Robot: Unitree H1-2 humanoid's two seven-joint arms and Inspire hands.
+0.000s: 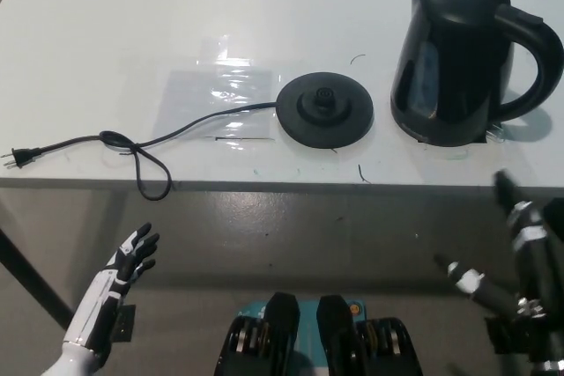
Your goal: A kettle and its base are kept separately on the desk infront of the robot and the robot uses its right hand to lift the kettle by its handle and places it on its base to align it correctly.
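Two hands sit below the white bench (88, 59), both empty. The white left hand (130, 261) rests low, fingers spread. The round black kettle base (324, 110) lies mid-bench, cord (132, 151) trailing left. The glossy black plastic kettle (463, 59) stands well right of it. The black right hand (515, 253) hangs spread beneath the handle (538, 59); a loose grasp could tip the kettle or seat it off-centre.
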